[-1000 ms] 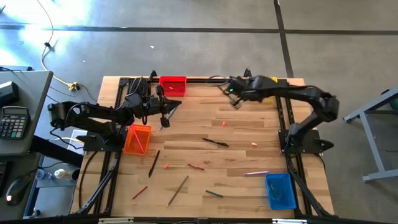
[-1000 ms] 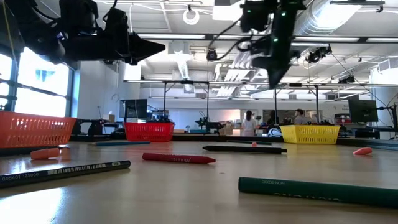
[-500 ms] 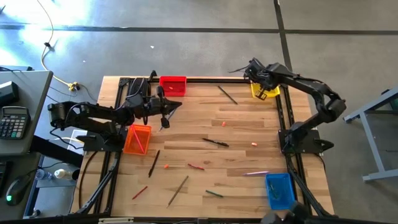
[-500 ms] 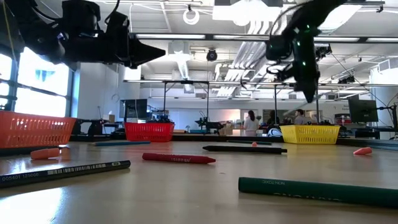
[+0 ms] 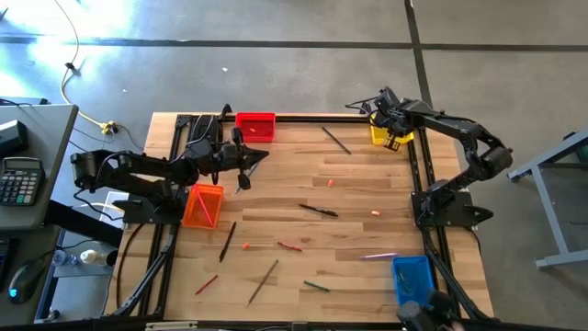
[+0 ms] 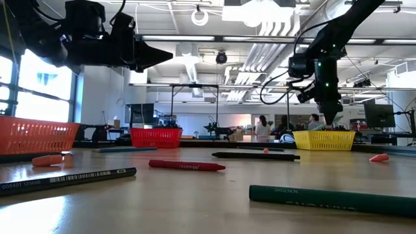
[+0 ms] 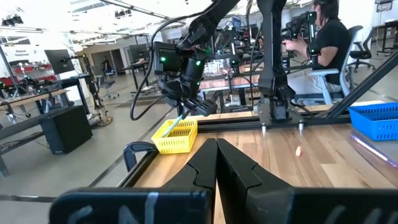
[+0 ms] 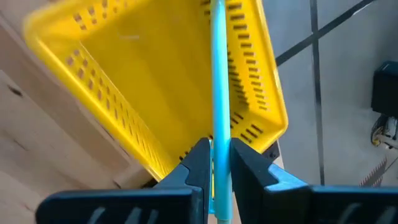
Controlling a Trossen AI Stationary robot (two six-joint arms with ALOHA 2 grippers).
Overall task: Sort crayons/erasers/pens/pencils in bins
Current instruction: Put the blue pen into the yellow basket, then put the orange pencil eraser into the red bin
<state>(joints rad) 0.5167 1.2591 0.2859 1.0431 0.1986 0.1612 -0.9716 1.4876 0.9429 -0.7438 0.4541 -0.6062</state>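
My right gripper (image 5: 390,121) hangs over the yellow bin (image 5: 384,136) at the table's far right corner, shut on a light-blue pen (image 8: 217,74). In the left wrist view the pen (image 7: 175,121) slants down from the gripper toward the yellow bin (image 7: 175,137). My left gripper (image 5: 253,156) hovers shut and holding nothing, between the red bin (image 5: 255,125) and the orange bin (image 5: 203,205). The blue bin (image 5: 414,280) stands at the near right. Pens, pencils, crayons and erasers lie flat on the table. My right gripper pinches the blue pen (image 8: 219,134) between its two fingers, which slant down from above. The pen runs along the fingers and sticks out past their tips. It is lifted clear of the table, its free end (image 7: 169,127) low over the yellow bin.
On the wood lie a grey pencil (image 5: 335,140), a black pen (image 5: 318,211), another black pen (image 5: 227,241), a pink pen (image 5: 378,256), a red crayon (image 5: 290,246), a brown pencil (image 5: 263,281), a green pencil (image 5: 317,286) and small erasers (image 5: 331,183). People stand in the room beyond.
My right gripper has carried the blue pen from the middle of the far edge toward the table's right edge, sinking and rolling its wrist, until it hangs over the yellow bin. The pen has stayed between its fingers.
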